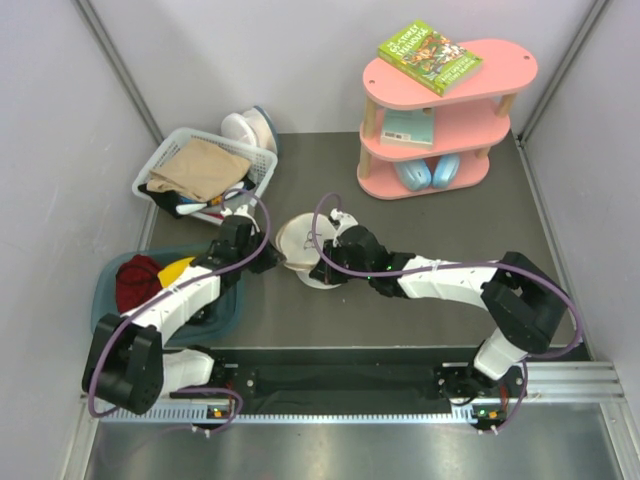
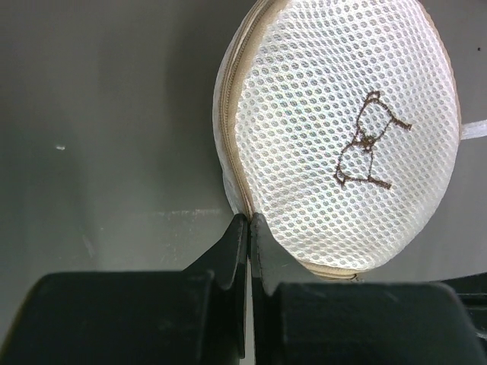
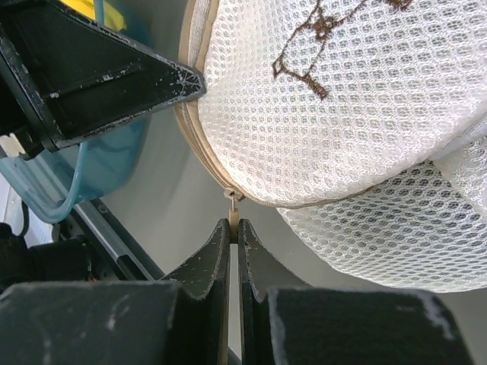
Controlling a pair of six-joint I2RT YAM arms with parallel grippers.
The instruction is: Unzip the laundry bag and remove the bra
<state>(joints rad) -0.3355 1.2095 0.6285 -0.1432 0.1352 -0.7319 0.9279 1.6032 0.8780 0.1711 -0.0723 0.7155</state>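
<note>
Laundry bag (image 2: 335, 137) hides its contents; left fingers (image 2: 228, 255) pinch its rim (image 2: 242, 152), right fingers (image 3: 215, 262) the zipper pull (image 3: 233, 198).

Pink 3-tier shelf (image 1: 505, 62) at 1 o'clock on grey desk (image 1: 400, 320): green book (image 1: 430, 56) on top, teal book (image 1: 408, 128) mid tier, lt-blue headphones (image 1: 428, 172) at bottom. White slatted basket (image 1: 262, 170) w/ tan cloth (image 1: 197, 168) at 10. Blue tub (image 1: 103, 290) at 8 w/ red cloth (image 1: 137, 280), yellow item (image 1: 178, 270).

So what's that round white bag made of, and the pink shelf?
The laundry bag looks like white fabric mesh, full of tiny holes, with a tan cloth zipper rim. The pink shelf looks like painted wood, smooth and matte, though it could be plastic.
</note>
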